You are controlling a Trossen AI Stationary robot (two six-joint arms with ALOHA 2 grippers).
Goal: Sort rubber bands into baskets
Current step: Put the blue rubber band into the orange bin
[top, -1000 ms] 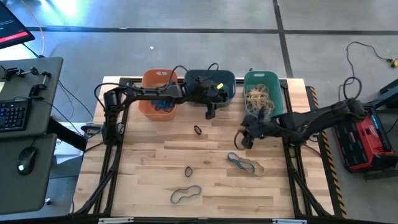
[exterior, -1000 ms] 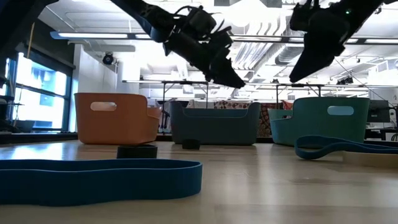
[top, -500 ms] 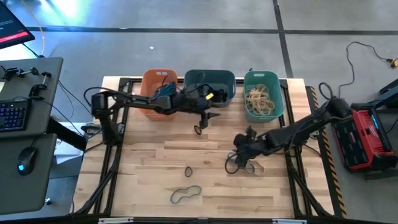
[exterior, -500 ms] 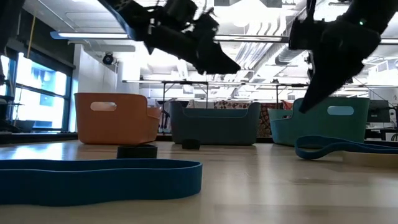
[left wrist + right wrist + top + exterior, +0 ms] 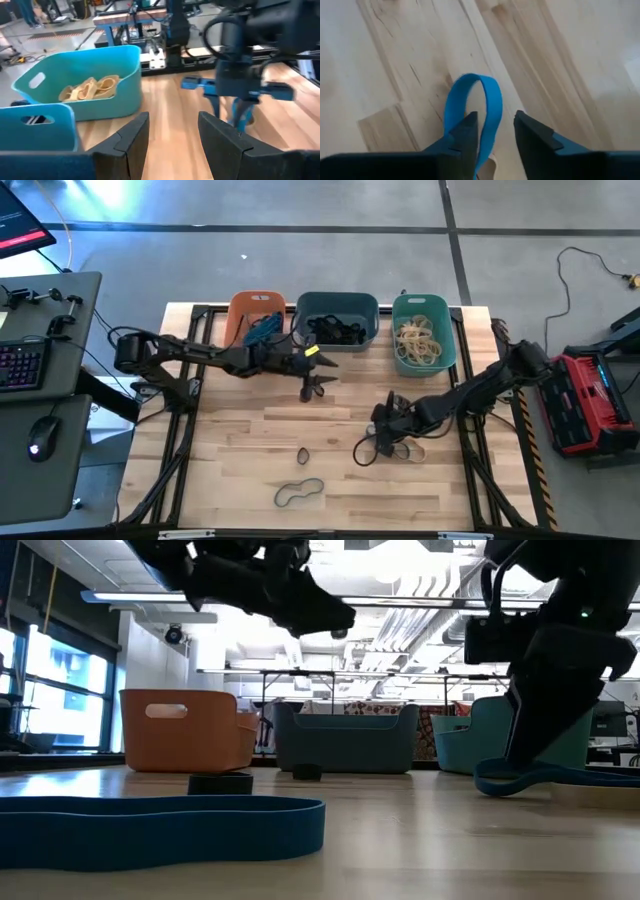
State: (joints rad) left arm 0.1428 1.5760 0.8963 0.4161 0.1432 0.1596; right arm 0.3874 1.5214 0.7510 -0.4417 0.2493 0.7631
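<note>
Three baskets stand along the far edge: orange [image 5: 255, 320] with blue bands, slate [image 5: 338, 318] with black bands, teal [image 5: 423, 330] with tan bands. My right gripper [image 5: 376, 438] is open and low over a blue rubber band [image 5: 487, 102] on the table. The band's raised end loop runs up between the fingers. The blue band also shows in the low view [image 5: 545, 778]. My left gripper [image 5: 308, 386] is open and empty, high above the table in front of the slate basket. A small black band [image 5: 307, 771] lies below it. My right gripper comes from above, pointing down. One fingertip [image 5: 467, 131] stands inside the blue band's loop and the other [image 5: 530, 135] outside, with one strand [image 5: 489, 131] between them. I cannot tell whether the fingers touch it. The band lies on the table.
Loose bands lie on the near half of the table: a black one [image 5: 303, 454], a blue-grey one [image 5: 298, 494] and a tan one [image 5: 412, 450] beside the blue band. In the low view a large blue band [image 5: 160, 830] fills the foreground.
My left gripper has drawn back from the slate basket toward the table's near and left side. My right gripper has gone from in front of the teal basket toward the near edge and down onto the blue band.
</note>
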